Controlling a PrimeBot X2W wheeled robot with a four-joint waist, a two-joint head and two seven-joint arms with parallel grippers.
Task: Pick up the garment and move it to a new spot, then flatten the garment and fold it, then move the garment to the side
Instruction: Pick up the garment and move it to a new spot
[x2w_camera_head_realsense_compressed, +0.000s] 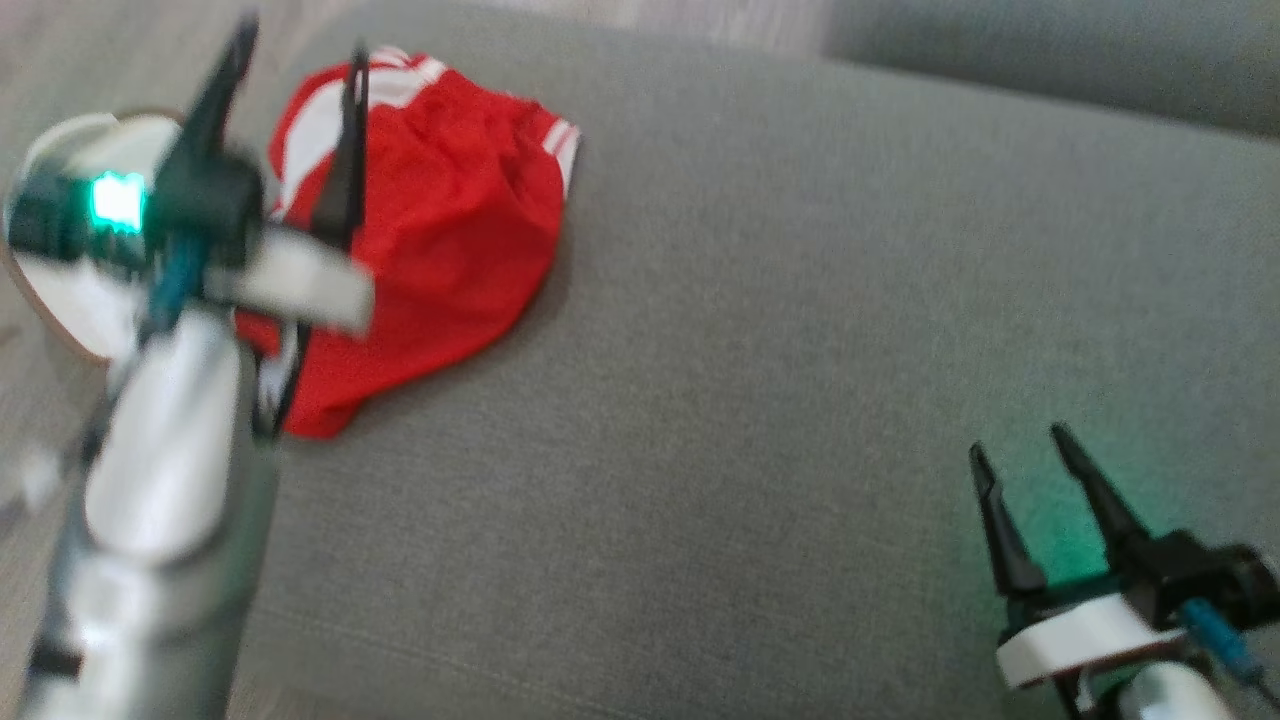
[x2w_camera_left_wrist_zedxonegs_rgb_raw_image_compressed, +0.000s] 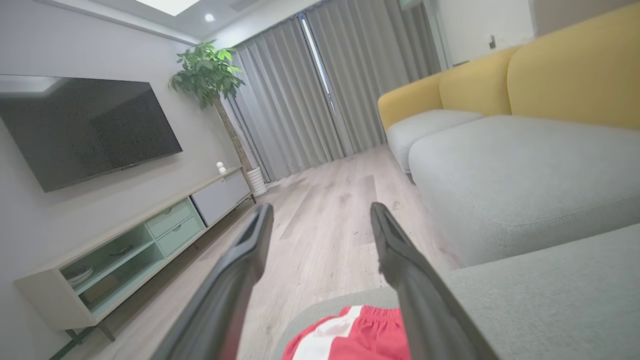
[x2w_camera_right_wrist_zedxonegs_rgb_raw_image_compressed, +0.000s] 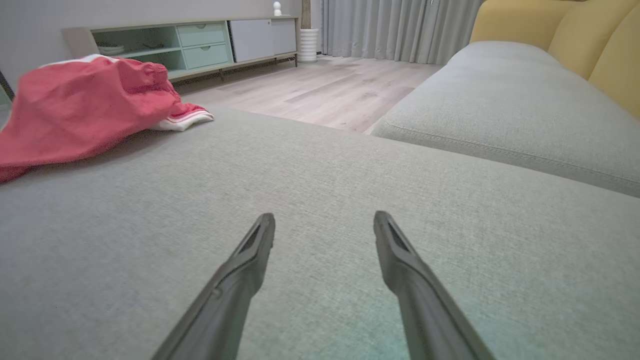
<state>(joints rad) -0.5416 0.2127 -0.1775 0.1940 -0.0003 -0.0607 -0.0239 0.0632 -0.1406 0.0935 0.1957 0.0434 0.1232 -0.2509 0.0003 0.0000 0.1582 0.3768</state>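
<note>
Garment (x2w_camera_head_realsense_compressed: 450, 220), red with white stripes, lies crumpled at the far left edge of the grey sofa cushion (x2w_camera_head_realsense_compressed: 760, 380). It looks soft, light and likely to sag, so pinch a raised fold near the striped hem. Left gripper (x2w_camera_head_realsense_compressed: 300, 40) hovers above it, right gripper (x2w_camera_head_realsense_compressed: 1019, 445) well away, both with jaws spread apart.

Grey fabric sofa seat (x2w_camera_head_realsense_compressed: 760, 350), yellow backrests (x2w_camera_left_wrist_zedxonegs_rgb_raw_image_compressed: 575, 70). Pale wood-plank floor (x2w_camera_left_wrist_zedxonegs_rgb_raw_image_compressed: 330, 225). Walls (x2w_camera_left_wrist_zedxonegs_rgb_raw_image_compressed: 75, 45) pale grey. Wall-mounted dark TV (x2w_camera_left_wrist_zedxonegs_rgb_raw_image_compressed: 80, 130) above a low console (x2w_camera_left_wrist_zedxonegs_rgb_raw_image_compressed: 150, 235) with mint drawers. Potted tree (x2w_camera_left_wrist_zedxonegs_rgb_raw_image_compressed: 207, 70) beside closed grey curtains (x2w_camera_left_wrist_zedxonegs_rgb_raw_image_compressed: 310, 90). Recessed ceiling light (x2w_camera_left_wrist_zedxonegs_rgb_raw_image_compressed: 209, 17) on.
</note>
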